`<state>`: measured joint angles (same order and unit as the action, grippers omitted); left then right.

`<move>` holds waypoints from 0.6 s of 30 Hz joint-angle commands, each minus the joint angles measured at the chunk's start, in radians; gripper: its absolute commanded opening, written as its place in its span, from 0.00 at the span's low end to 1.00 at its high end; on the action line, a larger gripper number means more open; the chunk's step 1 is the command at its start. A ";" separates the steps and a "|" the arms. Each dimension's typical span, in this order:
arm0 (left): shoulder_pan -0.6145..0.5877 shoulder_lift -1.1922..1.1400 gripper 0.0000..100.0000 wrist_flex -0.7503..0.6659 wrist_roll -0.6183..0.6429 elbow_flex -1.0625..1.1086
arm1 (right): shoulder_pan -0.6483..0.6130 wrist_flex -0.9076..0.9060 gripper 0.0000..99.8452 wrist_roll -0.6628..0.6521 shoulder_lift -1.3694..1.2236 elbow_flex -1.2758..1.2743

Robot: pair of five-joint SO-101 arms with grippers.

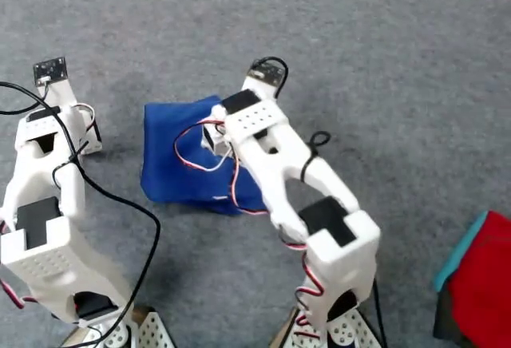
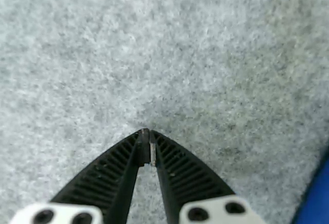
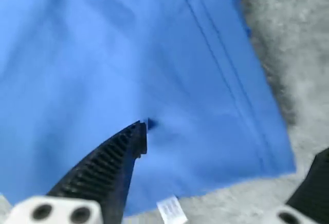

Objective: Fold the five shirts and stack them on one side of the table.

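right now your right claw is spread wide above the blue shirt and grips nothing. one fingertip is at or just over the cloth, probably to press the fold flat. the shirt lies folded on the grey table, toward 9 o'clock of centre in the high view. your left claw is pinched closed and empty over bare table at the shirt's 9 o'clock, parked clear of the work. a red-and-teal pile sits at 4 o'clock, likely the stacking side.
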<state>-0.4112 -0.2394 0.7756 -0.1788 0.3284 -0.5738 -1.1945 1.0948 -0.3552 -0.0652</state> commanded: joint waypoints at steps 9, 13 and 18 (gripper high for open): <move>0.005 0.027 0.02 -0.012 -0.005 -0.005 | -0.093 0.129 0.46 0.043 -0.107 0.044; 0.005 0.027 0.02 -0.012 -0.006 -0.005 | -0.088 0.123 0.36 0.031 -0.124 0.039; 0.005 0.027 0.02 -0.012 -0.006 -0.005 | -0.068 0.121 0.13 -0.034 -0.124 0.042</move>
<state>-0.4112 -0.2394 0.7756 -0.1788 0.3284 -0.6444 -1.0871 1.0978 -0.4733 -0.0453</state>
